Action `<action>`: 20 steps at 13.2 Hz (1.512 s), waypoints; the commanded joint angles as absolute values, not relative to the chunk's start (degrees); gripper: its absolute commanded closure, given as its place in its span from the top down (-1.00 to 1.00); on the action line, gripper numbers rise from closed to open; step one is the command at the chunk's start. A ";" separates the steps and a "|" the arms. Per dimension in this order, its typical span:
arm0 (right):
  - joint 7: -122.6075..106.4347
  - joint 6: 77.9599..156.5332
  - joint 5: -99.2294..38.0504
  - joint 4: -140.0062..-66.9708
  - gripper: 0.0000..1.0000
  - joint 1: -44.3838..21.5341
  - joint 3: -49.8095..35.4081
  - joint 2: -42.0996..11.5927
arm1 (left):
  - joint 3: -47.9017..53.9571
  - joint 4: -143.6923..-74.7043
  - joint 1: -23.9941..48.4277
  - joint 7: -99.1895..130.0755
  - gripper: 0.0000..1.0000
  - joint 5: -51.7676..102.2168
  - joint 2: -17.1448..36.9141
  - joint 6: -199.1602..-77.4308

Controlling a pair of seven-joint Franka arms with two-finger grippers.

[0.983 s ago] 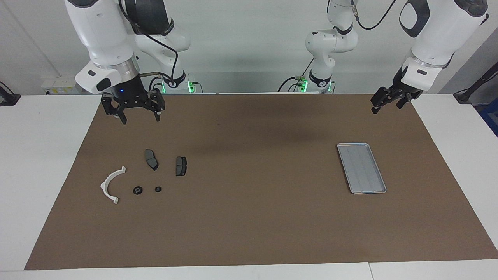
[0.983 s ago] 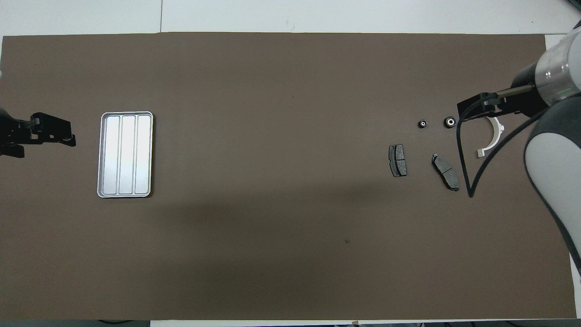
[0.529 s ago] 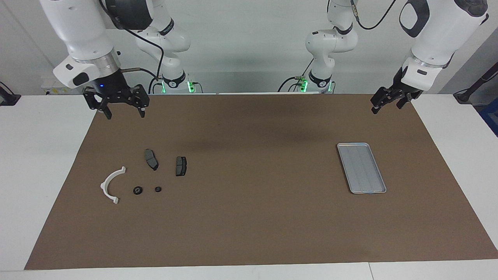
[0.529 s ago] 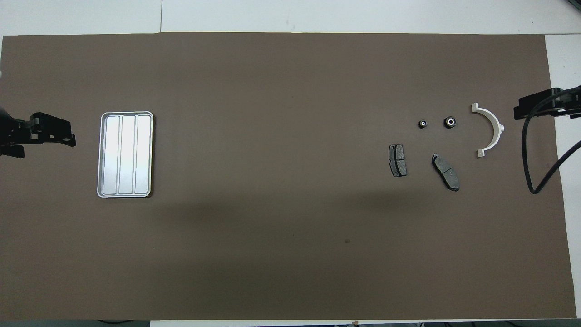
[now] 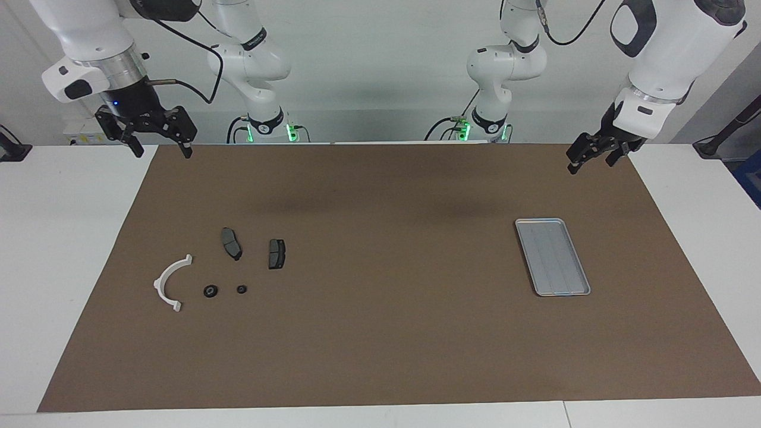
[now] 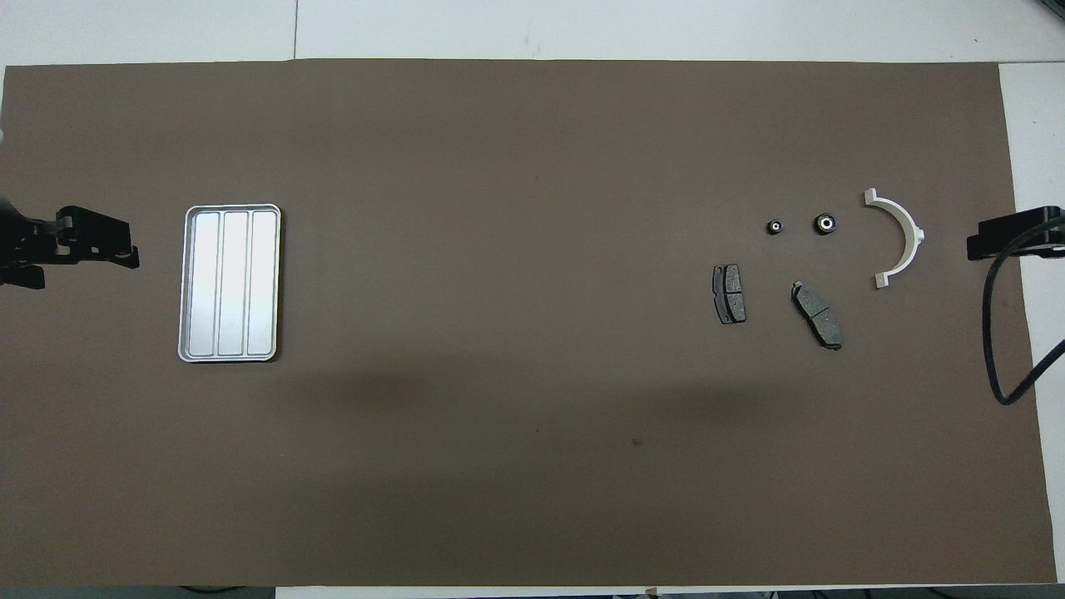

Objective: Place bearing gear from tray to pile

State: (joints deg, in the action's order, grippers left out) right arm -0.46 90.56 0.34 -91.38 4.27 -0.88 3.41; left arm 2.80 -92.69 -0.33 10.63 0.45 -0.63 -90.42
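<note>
- Tray (image 5: 552, 257) is seen bare at the left arm's end of the tabletop (image 5: 380, 333).
- Both bearing gears (image 5: 210, 290) are found lying within the pile (image 5: 238, 261); placement is judged done.
- Left gripper (image 5: 588, 159) and right gripper (image 5: 159, 147) are raised, fingers apart, nothing held.

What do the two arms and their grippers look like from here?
Both arms are glossy white with dark grey joint patches and a silver wrist ring. The right gripper and left gripper are black two-finger units. Black cables trail along each arm; green lights glow at the bases.
</note>
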 commanded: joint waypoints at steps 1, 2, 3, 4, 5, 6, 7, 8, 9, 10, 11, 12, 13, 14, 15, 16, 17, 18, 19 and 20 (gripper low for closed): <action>-0.61 93.50 -0.62 -94.13 1.00 5.01 -1.23 5.10 | 2.46 -94.92 -0.09 10.46 1.00 0.97 -2.46 -91.14; -0.53 93.60 -0.62 -94.74 1.00 5.01 -1.23 5.36 | 2.55 -94.92 -0.09 10.46 1.00 0.97 -2.46 -91.14; -0.61 93.95 -0.70 -96.23 1.00 5.01 -1.23 6.32 | 2.55 -94.92 -0.09 10.55 1.00 0.97 -2.46 -91.14; -0.35 94.13 -0.70 -97.63 1.00 5.01 -1.23 7.11 | 2.46 -94.92 -0.09 10.46 1.00 0.97 -2.46 -91.14; -0.26 94.22 -0.70 -97.82 1.00 5.01 -1.23 7.21 | 2.55 -94.92 -0.09 10.55 1.00 0.97 -2.46 -91.14; -0.35 94.65 -0.70 -97.82 1.00 5.01 -1.23 7.12 | 2.46 -94.92 -0.09 10.46 1.00 0.97 -2.46 -91.14; -0.44 94.57 -0.70 -97.74 1.00 5.01 -1.23 7.12 | 2.46 -94.92 -0.09 10.55 1.00 0.97 -2.46 -91.14; -0.27 94.31 -0.70 -97.82 1.00 5.10 -1.23 7.12 | 2.55 -94.92 -0.09 10.46 1.00 0.97 -2.46 -91.14; -0.09 94.05 -0.62 -97.82 1.00 5.10 -1.23 7.21 | 2.46 -94.92 -0.09 10.46 1.00 0.97 -2.46 -91.14; -0.09 93.96 -0.35 -97.82 1.00 5.27 -1.23 7.21 | 2.55 -94.92 -0.09 10.55 1.00 0.97 -2.46 -91.14; 0.17 93.96 0.00 -97.82 1.00 5.27 -1.23 7.21 | 2.46 -94.92 -0.09 10.46 1.00 0.97 -2.46 -91.14; 0.87 93.78 0.17 -97.91 1.00 5.27 -1.23 7.29 | 2.46 -94.92 -0.09 10.55 1.00 0.97 -2.46 -91.14; 1.49 93.26 0.52 -97.91 1.00 5.27 -1.23 7.29 | 2.55 -94.92 -0.09 10.55 1.00 0.97 -2.46 -91.14; 1.49 93.25 0.61 -97.91 1.00 5.27 -1.23 7.29 | 2.46 -94.92 -0.09 10.55 1.00 0.97 -2.46 -91.14; 1.49 93.25 0.79 -97.82 1.00 5.27 -1.23 7.29 | 2.55 -94.92 -0.09 10.55 1.00 0.97 -2.46 -91.14; 1.49 93.16 0.79 -97.82 1.00 5.27 -1.23 7.29 | 2.55 -94.92 -0.09 10.46 1.00 0.97 -2.46 -91.14; 1.41 93.16 0.88 -97.74 1.00 5.36 -1.23 7.21 | 2.46 -94.92 -0.09 10.46 1.00 0.97 -2.46 -91.14; 1.58 92.90 0.88 -97.82 1.00 5.36 -1.23 7.29 | 2.46 -94.92 -0.09 10.46 1.00 0.97 -2.46 -91.14; 1.58 92.81 0.79 -97.74 1.00 5.36 -1.23 7.29 | 2.46 -94.92 -0.09 10.46 1.00 0.97 -2.46 -91.14; 1.58 92.81 0.88 -97.82 1.00 5.36 -1.23 7.29 | 2.55 -94.92 -0.09 10.55 1.00 0.97 -2.46 -91.14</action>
